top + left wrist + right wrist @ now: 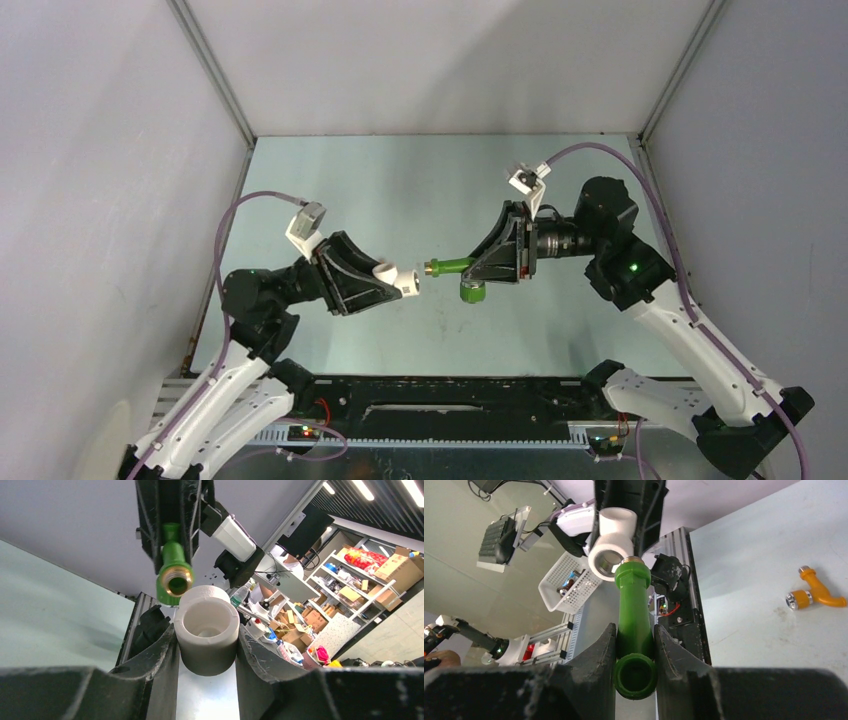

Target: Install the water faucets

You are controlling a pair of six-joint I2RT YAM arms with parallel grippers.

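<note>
Left gripper is clamped narrow on a white elbow fitting. Right gripper is clamped on the green faucet, held above the surface, its brass threaded end just short of the fitting's opening. The orange faucet lies on the surface, well apart.

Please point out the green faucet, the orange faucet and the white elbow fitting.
green faucet (455,266): top external view, middle of its straight body.
orange faucet (817,591): right wrist view, bend of its body.
white elbow fitting (207,656): left wrist view, outer wall below the socket opening.
</note>
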